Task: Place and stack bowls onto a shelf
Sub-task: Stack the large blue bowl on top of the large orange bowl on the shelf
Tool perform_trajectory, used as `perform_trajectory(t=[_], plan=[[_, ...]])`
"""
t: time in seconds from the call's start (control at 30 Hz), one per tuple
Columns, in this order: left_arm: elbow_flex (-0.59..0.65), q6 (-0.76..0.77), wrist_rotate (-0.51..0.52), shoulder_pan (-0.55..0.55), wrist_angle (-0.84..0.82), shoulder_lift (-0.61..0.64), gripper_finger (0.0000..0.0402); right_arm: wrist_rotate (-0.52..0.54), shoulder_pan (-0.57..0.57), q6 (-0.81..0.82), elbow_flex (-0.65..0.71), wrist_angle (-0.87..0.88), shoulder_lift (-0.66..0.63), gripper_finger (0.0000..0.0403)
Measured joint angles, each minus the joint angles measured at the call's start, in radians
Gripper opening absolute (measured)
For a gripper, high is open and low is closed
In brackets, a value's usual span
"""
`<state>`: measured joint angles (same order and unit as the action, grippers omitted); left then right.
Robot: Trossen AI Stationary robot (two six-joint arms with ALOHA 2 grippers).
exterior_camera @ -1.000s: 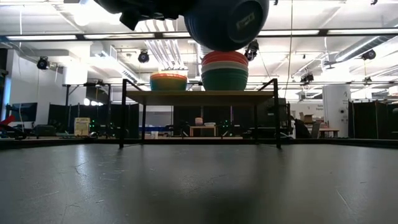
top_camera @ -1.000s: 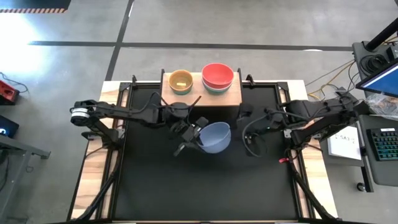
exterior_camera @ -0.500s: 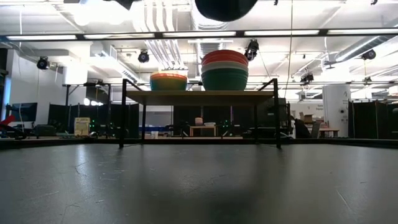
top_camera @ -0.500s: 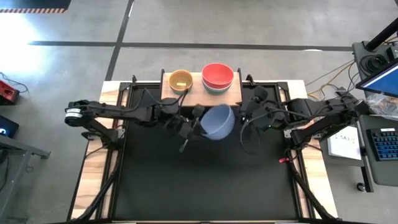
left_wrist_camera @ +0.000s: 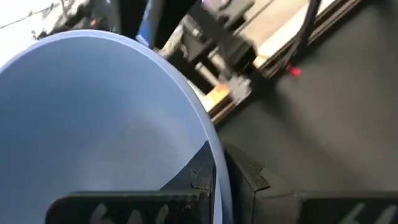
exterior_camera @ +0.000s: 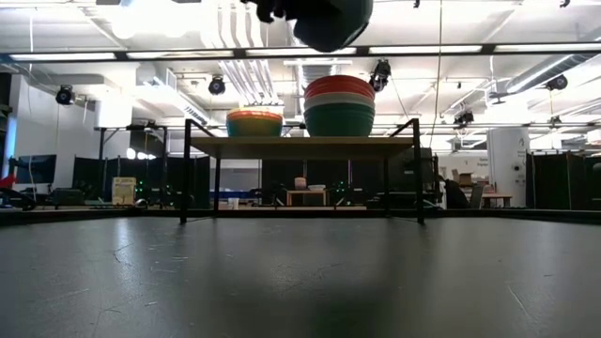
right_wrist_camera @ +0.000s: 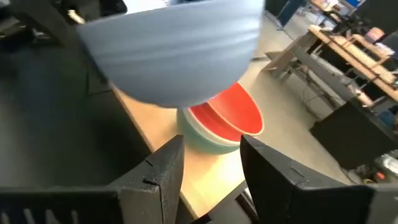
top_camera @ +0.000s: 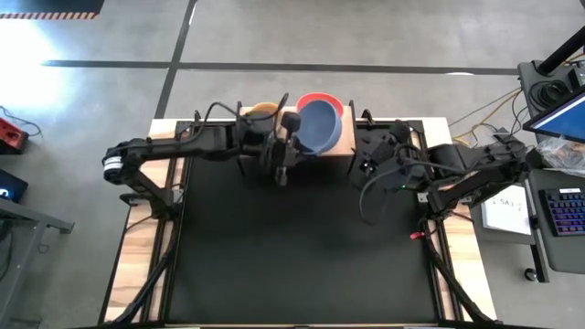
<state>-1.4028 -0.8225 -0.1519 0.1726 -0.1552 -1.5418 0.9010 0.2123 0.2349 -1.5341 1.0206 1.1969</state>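
My left gripper [top_camera: 292, 126] is shut on the periwinkle-blue bowl [top_camera: 319, 126] and holds it in the air over the stack of larger bowls. That stack has the red bowl [right_wrist_camera: 231, 116] on top, a white one under it and the teal one [exterior_camera: 339, 119] lowest. It stands on the right half of the light-wood shelf [exterior_camera: 300, 144]. A stack of smaller bowls [exterior_camera: 254, 123] stands on the shelf's left half, half hidden by my left arm in the high view. My right gripper [right_wrist_camera: 211, 174] is open at the shelf's right end, touching nothing. My left gripper holds the periwinkle-blue bowl by its rim [left_wrist_camera: 214, 155], on the side toward the table's left. One finger [left_wrist_camera: 198, 182] is inside the bowl and the other outside. The bowl is lifted clear above the red bowl, mouth up and slightly tilted.
The shelf [top_camera: 345, 146] stands at the far edge of the black tabletop [top_camera: 302, 247]. Dark frame posts rise at the shelf's corners [exterior_camera: 416, 169]. Cables hang from both arms. A desk with a keyboard [top_camera: 565, 210] stands to the table's right.
My left gripper has carried the periwinkle-blue bowl up from mid-table and toward the far edge, until it hangs over the red stack. My right gripper has moved toward the far edge, to the shelf's right end.
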Motion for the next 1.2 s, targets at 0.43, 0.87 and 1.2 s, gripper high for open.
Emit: perform_trajectory(t=[0.43, 0.87, 1.2], plan=[[-0.082, 0.006, -0.014, 0.188, -0.005, -0.141, 0.0005, 0.017, -0.008, -0.01, 0.001, 0.014, -0.006, 0.0139], [-0.119, 0.046, -0.044, 0.218, 0.004, -0.171, 0.0005, 0.016, -0.008, 0.001, 0.001, 0.082, -0.006, 0.0141], [-0.125, 0.086, -0.041, 0.255, -0.026, -0.178, 0.0006, 0.016, -0.008, 0.001, 0.001, 0.082, -0.006, 0.0137]])
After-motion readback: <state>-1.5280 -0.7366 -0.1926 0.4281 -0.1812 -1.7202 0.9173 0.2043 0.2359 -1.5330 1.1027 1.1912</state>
